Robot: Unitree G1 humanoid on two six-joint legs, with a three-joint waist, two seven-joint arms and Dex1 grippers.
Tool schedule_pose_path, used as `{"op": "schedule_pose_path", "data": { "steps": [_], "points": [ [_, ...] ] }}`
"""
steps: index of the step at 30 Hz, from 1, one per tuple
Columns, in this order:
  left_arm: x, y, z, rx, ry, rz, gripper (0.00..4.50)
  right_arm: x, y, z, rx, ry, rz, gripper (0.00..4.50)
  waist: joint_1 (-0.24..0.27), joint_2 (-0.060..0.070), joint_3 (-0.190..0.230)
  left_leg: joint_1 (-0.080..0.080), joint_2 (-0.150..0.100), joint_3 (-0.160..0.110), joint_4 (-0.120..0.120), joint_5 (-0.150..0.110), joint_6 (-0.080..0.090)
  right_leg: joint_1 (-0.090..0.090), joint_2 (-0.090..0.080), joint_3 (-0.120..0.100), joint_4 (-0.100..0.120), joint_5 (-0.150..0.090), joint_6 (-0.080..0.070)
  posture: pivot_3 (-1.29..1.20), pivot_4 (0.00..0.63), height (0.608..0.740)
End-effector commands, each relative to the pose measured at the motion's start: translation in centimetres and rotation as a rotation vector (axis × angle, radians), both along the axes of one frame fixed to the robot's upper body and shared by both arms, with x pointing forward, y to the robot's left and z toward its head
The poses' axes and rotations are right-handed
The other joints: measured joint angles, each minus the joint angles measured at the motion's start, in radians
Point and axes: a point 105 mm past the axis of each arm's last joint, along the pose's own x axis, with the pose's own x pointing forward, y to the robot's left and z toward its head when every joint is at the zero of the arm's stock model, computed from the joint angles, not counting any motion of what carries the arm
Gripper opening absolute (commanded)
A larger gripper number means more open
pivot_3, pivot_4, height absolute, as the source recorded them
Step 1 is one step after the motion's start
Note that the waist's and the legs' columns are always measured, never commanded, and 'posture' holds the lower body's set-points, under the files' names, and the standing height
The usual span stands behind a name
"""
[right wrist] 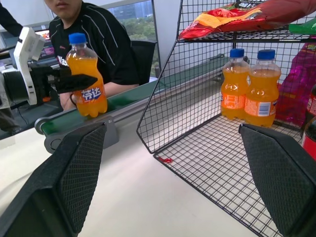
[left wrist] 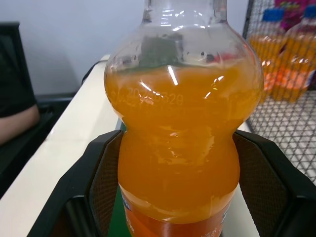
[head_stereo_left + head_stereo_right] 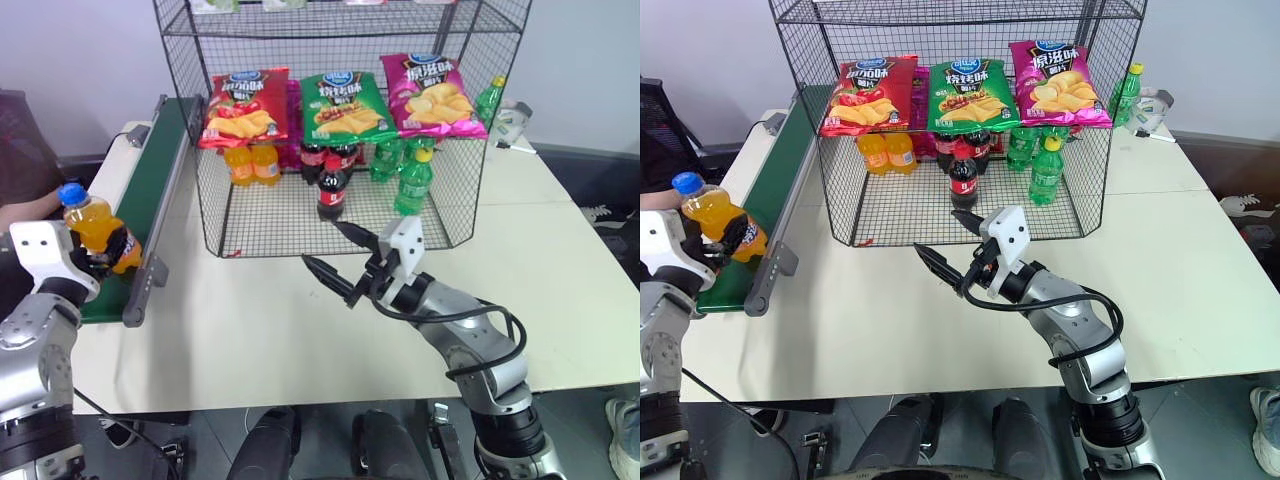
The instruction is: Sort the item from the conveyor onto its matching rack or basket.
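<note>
Orange soda bottle (image 3: 98, 229) stands nearly upright at the near end of the conveyor (image 3: 150, 190), lower left of frame, pinched at its waist between my left fingers (image 2: 106, 185) — so the left arm carries it. Its matching pair of orange bottles (image 3: 251, 163) sits on the rack's (image 3: 215, 200) floor, up and to the right. My right gripper (image 3: 340, 262) hovers spread over the worktop (image 3: 270, 320), empty — near the rack's open front, possibly in the path.
</note>
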Motion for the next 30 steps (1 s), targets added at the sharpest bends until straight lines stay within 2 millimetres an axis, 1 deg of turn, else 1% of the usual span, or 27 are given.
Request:
{"op": "schedule_pose_path", "data": {
  "steps": [1,2,4,7,9,10,13,15,17,20,23,25,27,30],
  "points": [
    [-0.1,-2.2,6.1,0.061,-0.186,-0.096,2.90,-0.4,0.3,1.1,0.026,-0.038,0.028,4.50,0.001,0.000,0.000,0.000,0.000,0.000,0.000,0.000,0.000,0.000,0.000,0.000,0.000,0.000,0.000,0.00,0.150,0.740],
    [0.0,-3.3,7.2,0.072,-0.209,-0.143,2.90,-0.4,0.3,1.2,0.023,-0.042,0.027,4.50,0.002,0.000,0.000,0.000,0.000,0.000,0.000,0.000,0.000,0.000,0.000,0.000,0.000,0.000,0.000,0.00,0.150,0.740],
    [0.2,-5.0,8.5,0.077,-0.228,-0.223,2.90,-0.3,0.1,1.3,0.017,-0.050,0.021,4.50,0.002,-0.001,0.000,0.000,0.000,0.000,0.000,0.000,0.000,0.000,0.000,0.000,0.000,0.000,0.000,0.00,0.150,0.740],
    [0.6,-8.5,8.9,0.084,-0.200,-0.366,2.90,0.1,-0.6,1.6,0.000,-0.081,-0.011,4.50,0.001,-0.001,0.000,0.000,0.000,0.000,0.000,0.000,0.000,0.000,0.000,0.000,0.000,0.000,0.000,0.00,0.150,0.740],
    [0.9,-10.4,8.3,0.065,-0.173,-0.421,2.90,0.2,-1.1,1.7,-0.004,-0.092,-0.024,4.50,-0.001,0.000,0.000,0.000,-0.001,0.000,0.000,0.000,0.000,0.000,0.000,0.000,0.000,0.000,0.000,0.00,0.150,0.740],
    [1.0,-10.9,8.0,0.060,-0.161,-0.434,2.90,0.2,-1.2,1.8,-0.005,-0.094,-0.026,4.50,-0.002,0.000,0.000,0.000,-0.001,0.001,0.000,0.000,0.000,0.000,0.000,0.000,0.000,0.000,0.000,0.00,0.150,0.740],
    [2.0,-14.2,5.8,0.050,-0.092,-0.491,2.90,0.8,-2.5,2.0,-0.023,-0.109,-0.076,4.50,-0.003,0.000,0.000,0.000,0.000,0.001,-0.001,0.000,0.000,0.002,0.001,0.001,0.001,0.000,0.000,0.00,0.150,0.740],
    [3.1,-15.8,4.4,0.044,-0.065,-0.482,2.90,1.1,-3.3,2.1,-0.035,-0.121,-0.106,4.50,0.000,0.000,0.000,0.000,0.000,0.001,-0.001,0.000,0.000,0.003,0.001,0.001,0.001,0.000,0.000,0.00,0.150,0.740],
    [3.8,-16.8,3.6,0.018,-0.065,-0.473,2.90,1.2,-3.8,2.2,-0.042,-0.130,-0.124,4.50,0.001,-0.001,0.000,0.000,0.000,0.001,0.000,0.000,0.000,0.004,0.001,0.000,0.001,0.000,0.000,0.00,0.150,0.740],
    [5.8,-17.6,2.1,-0.010,-0.069,-0.408,2.90,1.6,-4.7,2.4,-0.054,-0.149,-0.166,4.50,0.001,-0.001,0.001,0.000,0.000,0.000,0.000,0.000,0.000,0.004,0.001,-0.001,0.001,0.000,0.000,0.00,0.150,0.740],
    [7.4,-18.0,0.7,0.017,-0.044,-0.356,2.90,1.9,-5.1,2.6,-0.055,-0.161,-0.188,4.50,0.001,-0.001,0.001,0.000,0.000,0.001,0.000,0.001,0.000,0.004,0.001,-0.001,0.001,0.000,0.000,0.00,0.150,0.740],
    [8.9,-18.1,-0.4,0.041,-0.029,-0.297,2.90,2.0,-5.3,2.8,-0.057,-0.170,-0.198,4.50,0.000,-0.001,0.001,0.000,-0.001,0.001,0.000,0.001,0.000,0.005,0.001,-0.001,0.001,0.000,0.001,0.00,0.150,0.740],
    [9.9,-18.3,-0.4,0.038,-0.066,-0.269,2.90,2.0,-5.3,2.8,-0.060,-0.176,-0.202,4.50,0.001,-0.001,0.001,0.000,-0.001,0.001,0.000,0.001,0.000,0.005,0.001,-0.001,0.001,0.000,0.001,0.00,0.150,0.740],
    [11.2,-18.7,-1.2,0.031,-0.068,-0.259,2.90,2.1,-5.3,2.8,-0.063,-0.179,-0.203,4.50,0.002,-0.001,0.001,0.000,-0.001,0.001,0.002,0.001,0.000,0.005,0.001,-0.001,0.001,0.000,0.001,0.00,0.150,0.740]
  ]
}}
